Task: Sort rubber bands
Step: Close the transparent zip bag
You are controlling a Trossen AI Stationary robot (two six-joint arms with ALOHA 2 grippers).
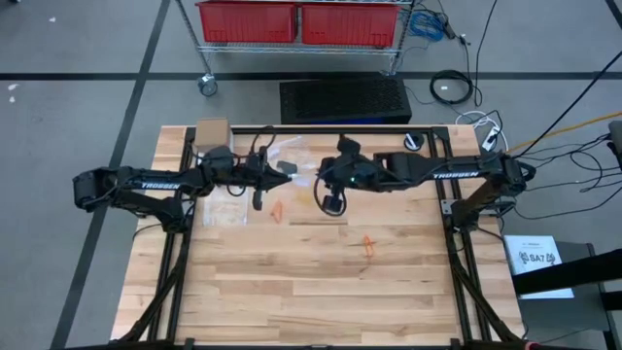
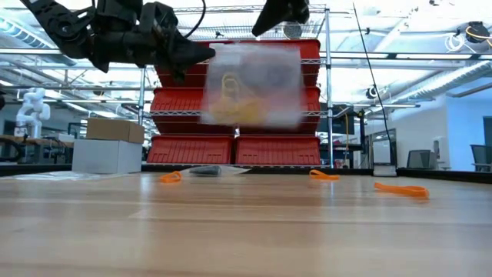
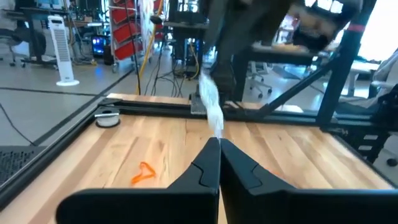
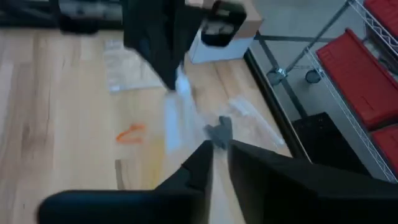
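A cardboard box (image 1: 212,130) sits at the far left corner of the wooden counter (image 1: 321,292), with flat clear bags (image 1: 225,208) lying near it, and red bins (image 2: 234,146) on a wire rack fill the room behind the far edge. Above the far middle of the counter, a clear plastic bag (image 2: 252,83) hangs in the air between the two arms, blurred, holding a clump of pale yellow rubber bands (image 2: 231,104) and something dark. The left gripper (image 3: 219,146) has its fingers pressed together on the bag's thin edge. The right gripper (image 4: 219,149) meets the bag from the other side, its fingers a narrow slit apart; whether they grip the film I cannot tell. Loose orange rubber bands (image 1: 369,243) lie scattered on the smooth plank surface below.
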